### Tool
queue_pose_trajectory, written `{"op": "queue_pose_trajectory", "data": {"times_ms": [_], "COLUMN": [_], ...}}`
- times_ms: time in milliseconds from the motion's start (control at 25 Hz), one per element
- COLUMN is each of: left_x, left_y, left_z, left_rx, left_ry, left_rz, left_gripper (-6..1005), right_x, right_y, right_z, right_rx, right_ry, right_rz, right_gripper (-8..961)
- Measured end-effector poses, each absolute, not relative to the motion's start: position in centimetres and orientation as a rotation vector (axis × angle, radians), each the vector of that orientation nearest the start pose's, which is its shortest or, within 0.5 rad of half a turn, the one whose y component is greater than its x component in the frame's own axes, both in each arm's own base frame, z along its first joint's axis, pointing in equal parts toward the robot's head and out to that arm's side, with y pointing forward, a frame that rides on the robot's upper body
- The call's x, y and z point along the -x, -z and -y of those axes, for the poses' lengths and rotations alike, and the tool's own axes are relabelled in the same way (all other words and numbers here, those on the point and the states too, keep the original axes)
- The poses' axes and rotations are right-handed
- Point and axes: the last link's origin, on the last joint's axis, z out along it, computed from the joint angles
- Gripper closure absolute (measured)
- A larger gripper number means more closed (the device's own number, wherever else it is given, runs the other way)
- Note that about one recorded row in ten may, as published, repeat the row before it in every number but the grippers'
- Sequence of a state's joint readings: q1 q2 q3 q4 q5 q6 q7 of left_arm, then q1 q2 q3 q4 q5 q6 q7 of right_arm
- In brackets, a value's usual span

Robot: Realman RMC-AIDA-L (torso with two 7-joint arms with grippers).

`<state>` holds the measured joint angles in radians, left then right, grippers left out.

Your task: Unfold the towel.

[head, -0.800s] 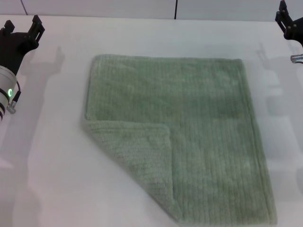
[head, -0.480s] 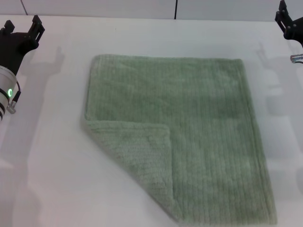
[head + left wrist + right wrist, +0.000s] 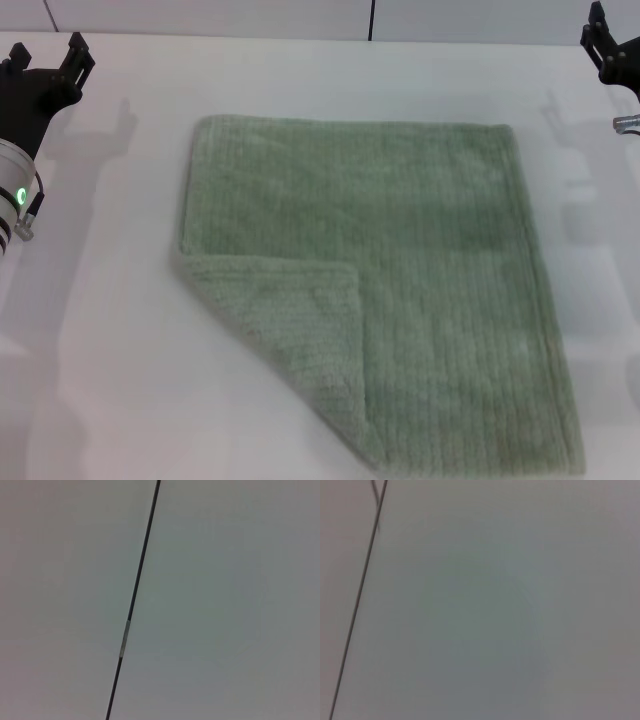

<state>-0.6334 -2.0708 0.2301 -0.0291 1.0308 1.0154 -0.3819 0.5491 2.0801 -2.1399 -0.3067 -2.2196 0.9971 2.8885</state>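
the left pincer [image 3: 45,70] sits raised at the far left edge, its fingers spread; the right pincer [image 3: 605,45] sits at the far right, state unclear. the towel [image 3: 400,280] lies mid-surface [image 3: 110,380], near-left corner folded over, bare room around.

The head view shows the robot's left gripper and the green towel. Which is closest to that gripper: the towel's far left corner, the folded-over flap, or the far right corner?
From the left gripper, at the table's far left:
1. Far left corner of the towel, nearest.
2. Folded-over flap, on the towel's near left.
3. Far right corner, farthest, toward the right gripper.
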Motion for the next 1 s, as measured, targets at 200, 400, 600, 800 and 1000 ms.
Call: {"op": "queue_pose_trajectory", "data": {"times_ms": [200, 400, 600, 800, 1000], "left_x": [32.8, 32.7, 32.8, 32.8, 32.8], "left_y": [-0.6, -0.6, -0.7, -0.8, -1.0], "left_z": [-38.3, -38.3, -38.3, -38.3, -38.4], "left_rx": [1.471, 1.470, 1.465, 1.463, 1.460], "left_ry": [0.755, 0.760, 0.762, 0.761, 0.762], "left_rz": [0.787, 0.783, 0.784, 0.780, 0.770], "left_gripper": [227, 227, 227, 226, 226], "right_x": [-28.2, -28.4, -28.0, -26.1, -23.9], "right_y": [1.2, 1.5, 2.3, 3.8, 4.7], "right_z": [-38.8, -38.8, -39.2, -40.5, -41.9], "right_rx": [1.553, 1.565, 1.602, 1.682, 1.797], "right_ry": [-0.525, -0.513, -0.505, -0.490, -0.373], "right_rz": [-0.363, -0.382, -0.431, -0.512, -0.553], "right_gripper": [202, 364, 538, 691, 849]}}
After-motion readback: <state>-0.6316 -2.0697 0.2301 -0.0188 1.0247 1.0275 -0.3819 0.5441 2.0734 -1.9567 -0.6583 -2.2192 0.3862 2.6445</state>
